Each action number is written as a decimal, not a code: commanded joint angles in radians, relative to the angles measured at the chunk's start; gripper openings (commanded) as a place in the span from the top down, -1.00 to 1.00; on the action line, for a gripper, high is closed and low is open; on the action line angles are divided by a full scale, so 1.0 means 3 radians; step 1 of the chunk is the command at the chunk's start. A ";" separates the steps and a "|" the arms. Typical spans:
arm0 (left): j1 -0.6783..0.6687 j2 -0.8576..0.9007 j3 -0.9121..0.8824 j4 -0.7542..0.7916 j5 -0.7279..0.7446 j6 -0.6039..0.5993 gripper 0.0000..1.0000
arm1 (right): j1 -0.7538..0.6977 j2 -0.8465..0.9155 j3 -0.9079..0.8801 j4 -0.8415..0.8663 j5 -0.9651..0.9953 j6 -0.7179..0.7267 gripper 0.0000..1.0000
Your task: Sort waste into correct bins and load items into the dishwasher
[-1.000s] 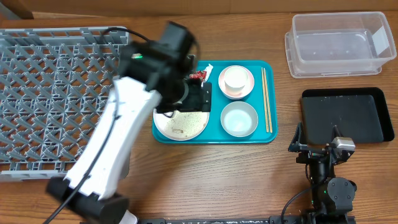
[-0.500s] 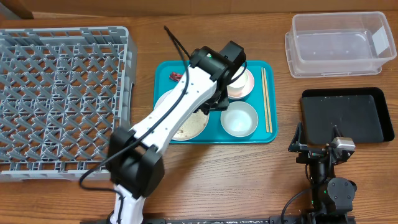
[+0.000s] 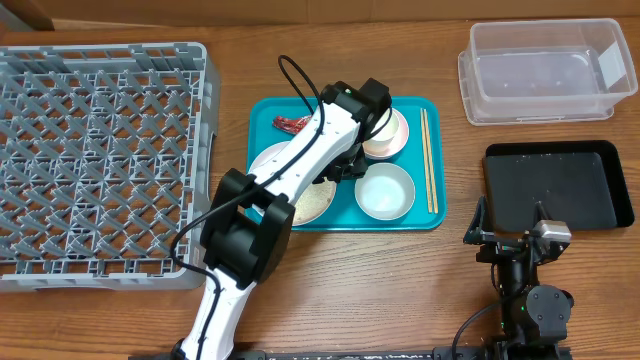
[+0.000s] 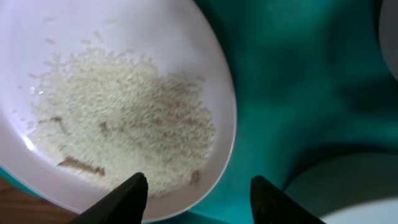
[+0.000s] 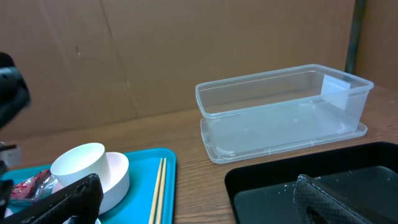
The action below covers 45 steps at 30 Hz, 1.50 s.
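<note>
Wooden table [image 3: 330,280] carries 4 things: teal tray [image 3: 262,140] beneath left claw [image 3: 342,168], grey rack [image 3: 100,150] leftward, clear tub [image 3: 545,112] and black tray [image 3: 560,190] rightward.

I see a wooden tabletop [image 3: 380,290] with a warm brown grain running under everything. Near its middle lies a teal serving tray [image 3: 262,112], rectangular, with rounded corners and a raised rim. Its smooth teal floor [image 4: 298,74] partly shows in one close view. Its near corner [image 5: 142,163] shows in another. Behind the tabletop [image 5: 155,127] stands a plain brown cardboard wall [image 5: 124,50], and a dark upright pole [image 5: 356,31] rises at its right edge.
</note>
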 commanded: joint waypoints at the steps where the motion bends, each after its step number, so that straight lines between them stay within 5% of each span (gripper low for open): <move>1: 0.0005 0.0136 0.0056 0.0052 0.0008 -0.0033 -0.06 | 0.0027 -0.0029 -0.0034 0.0019 0.0038 0.0014 -1.00; 25: -0.0019 0.0200 0.0052 0.0238 -0.0169 -0.0041 0.38 | 0.0027 -0.0029 -0.0034 0.0019 0.0038 0.0014 -1.00; 45: -0.0135 0.0201 0.0046 0.0271 -0.0224 -0.0046 0.30 | 0.0027 -0.0029 -0.0034 0.0019 0.0038 0.0014 -1.00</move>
